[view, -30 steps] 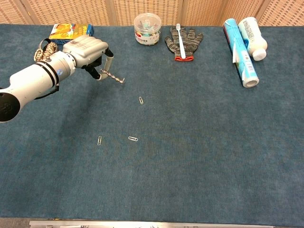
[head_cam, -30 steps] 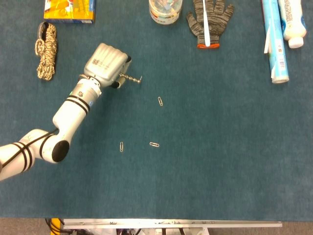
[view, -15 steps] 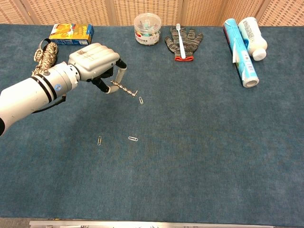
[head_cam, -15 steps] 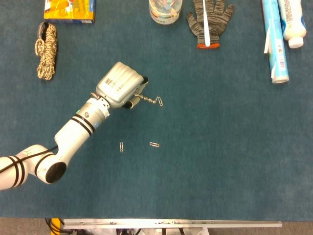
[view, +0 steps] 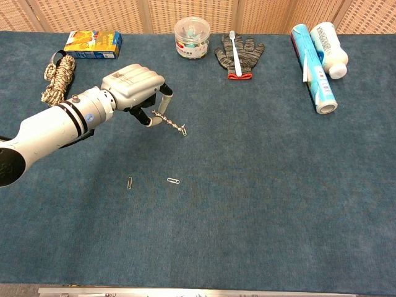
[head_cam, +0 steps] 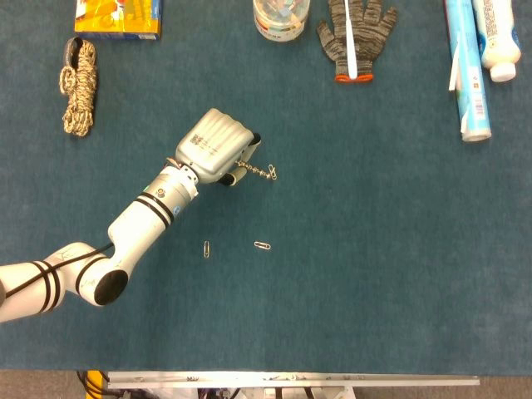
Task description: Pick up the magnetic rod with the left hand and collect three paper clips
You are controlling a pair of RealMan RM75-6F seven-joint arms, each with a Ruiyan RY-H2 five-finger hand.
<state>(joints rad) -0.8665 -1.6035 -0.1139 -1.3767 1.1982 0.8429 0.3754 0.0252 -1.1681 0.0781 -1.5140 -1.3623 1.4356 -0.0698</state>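
Note:
My left hand [head_cam: 218,148] [view: 135,88] grips a thin metal magnetic rod [head_cam: 253,169] [view: 168,121] that points right and down toward the table. One paper clip [head_cam: 272,174] [view: 183,130] sits right at the rod's tip; whether it hangs from the tip or lies on the cloth I cannot tell. Two more paper clips lie on the blue table below the hand: one [head_cam: 206,248] [view: 129,182] to the left, one [head_cam: 263,245] [view: 173,180] to the right. The right hand shows in neither view.
Along the far edge lie a coiled rope [head_cam: 79,86], a yellow box [head_cam: 117,18], a clear jar [head_cam: 281,18] of clips, a grey glove [head_cam: 356,37] with a toothbrush on it, a blue tube [head_cam: 467,71] and a white bottle [head_cam: 498,37].
My left hand carried the rod rightward and toward me, from near the rope to the upper paper clip. The rod's tip now meets that clip. The lower two clips have not moved.

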